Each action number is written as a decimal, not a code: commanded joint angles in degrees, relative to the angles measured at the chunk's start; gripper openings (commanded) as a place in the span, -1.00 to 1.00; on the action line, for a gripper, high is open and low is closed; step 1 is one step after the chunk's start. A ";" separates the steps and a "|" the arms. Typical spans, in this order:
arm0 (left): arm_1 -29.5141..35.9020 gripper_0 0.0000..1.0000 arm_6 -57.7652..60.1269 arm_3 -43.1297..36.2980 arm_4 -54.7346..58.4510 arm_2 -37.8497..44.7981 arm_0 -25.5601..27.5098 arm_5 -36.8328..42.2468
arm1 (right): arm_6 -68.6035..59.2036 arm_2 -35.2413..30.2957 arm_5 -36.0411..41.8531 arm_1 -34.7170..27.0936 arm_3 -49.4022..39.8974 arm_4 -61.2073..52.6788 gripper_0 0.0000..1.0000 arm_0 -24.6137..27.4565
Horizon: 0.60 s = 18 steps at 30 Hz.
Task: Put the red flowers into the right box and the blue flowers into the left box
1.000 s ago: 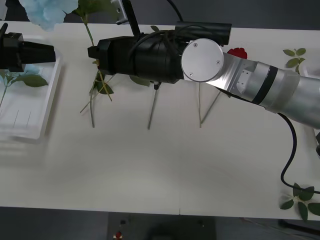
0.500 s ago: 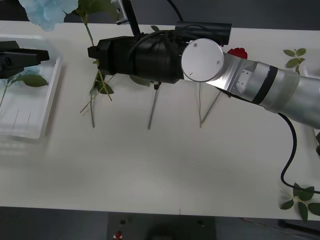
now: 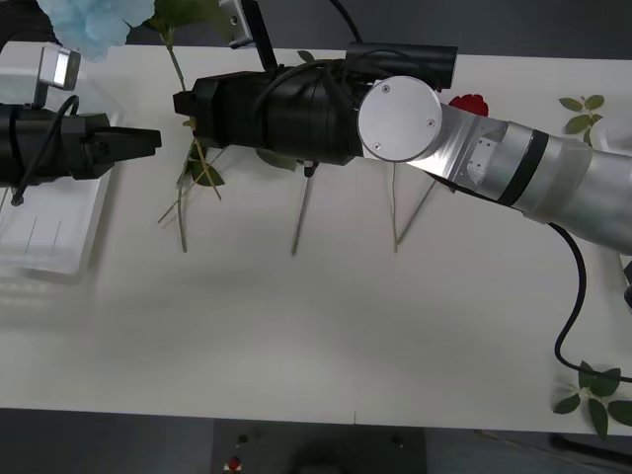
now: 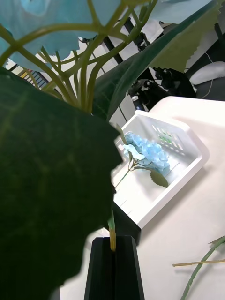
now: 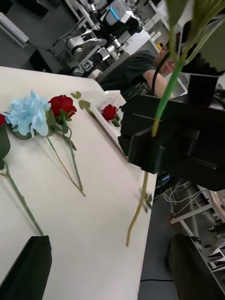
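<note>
Blue flowers: one in left box, one in the right tool, sorting part done.
Right tool (image 4: 112, 262) is clenched on the stem of a blue flower (image 3: 91, 22) held up over the desk's (image 3: 316, 336) far-left corner, not yet dropped. Left box (image 4: 187, 159) at the left edge already holds one blue flower (image 4: 147, 152). Left tool (image 5: 112, 262), released, hovers by that box. Red flowers (image 5: 62, 104) and another blue one (image 5: 27, 115) lie on the desk; one red bloom (image 5: 109, 112) sits in the right box (image 5: 110, 136).

Pale sky-blue flowers (image 3: 91, 24), deep-red roses (image 5: 62, 104), translucent white slotted bin (image 4: 165, 154).
</note>
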 commanded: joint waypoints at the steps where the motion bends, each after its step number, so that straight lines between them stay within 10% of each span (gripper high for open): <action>1: 0.87 0.44 -2.42 -1.78 1.40 -1.56 -2.90 -2.00 | -0.34 -1.00 -0.30 -0.33 -0.67 -0.58 -1.00 -1.86; 18: -2.91 0.45 -2.69 -4.07 2.19 -2.79 -4.04 -4.64 | -0.34 -1.00 -0.30 -0.33 -0.67 -0.58 -1.00 -1.86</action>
